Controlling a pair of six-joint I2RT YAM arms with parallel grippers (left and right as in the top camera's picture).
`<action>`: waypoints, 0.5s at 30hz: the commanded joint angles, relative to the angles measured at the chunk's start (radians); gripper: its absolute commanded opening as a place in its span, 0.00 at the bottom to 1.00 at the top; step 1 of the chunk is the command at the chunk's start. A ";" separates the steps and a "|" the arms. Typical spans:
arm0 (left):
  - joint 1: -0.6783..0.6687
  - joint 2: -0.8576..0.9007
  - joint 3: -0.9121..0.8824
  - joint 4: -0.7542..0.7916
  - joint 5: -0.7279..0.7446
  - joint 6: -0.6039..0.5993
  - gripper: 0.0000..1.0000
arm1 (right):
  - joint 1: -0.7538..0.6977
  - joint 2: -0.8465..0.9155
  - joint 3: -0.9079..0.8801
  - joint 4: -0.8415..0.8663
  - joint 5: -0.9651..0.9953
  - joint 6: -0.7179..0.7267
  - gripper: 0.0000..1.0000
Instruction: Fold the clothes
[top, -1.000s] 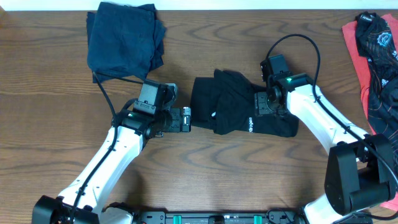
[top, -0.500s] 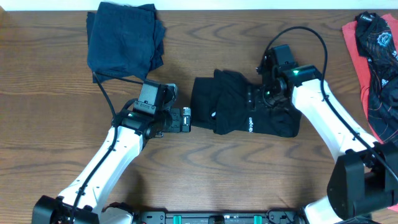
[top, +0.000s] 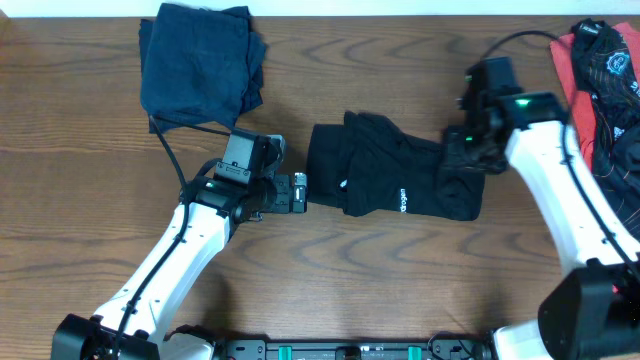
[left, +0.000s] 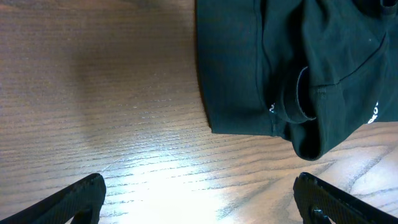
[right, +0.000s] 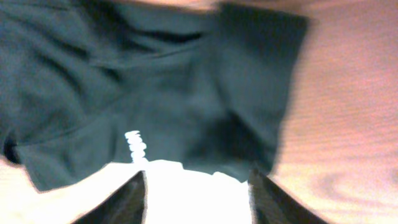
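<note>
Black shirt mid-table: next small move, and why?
Probably lower the right claw onto the black shirt at its right edge and pinch it for another fold leftward. That claw hovers open over that end, holding nothing, and the shirt lies longer than the folded navy shirt at the far left. The left claw sits open by the left edge.
</note>
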 joint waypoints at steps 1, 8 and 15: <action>0.004 0.004 0.004 -0.003 0.010 0.009 0.98 | -0.053 -0.001 -0.002 -0.026 0.068 0.013 0.34; 0.004 0.004 0.004 -0.003 0.009 0.009 0.98 | -0.095 0.044 -0.101 0.020 0.063 0.015 0.14; 0.004 0.004 0.004 -0.003 0.010 0.009 0.98 | -0.093 0.054 -0.225 0.154 -0.051 0.023 0.14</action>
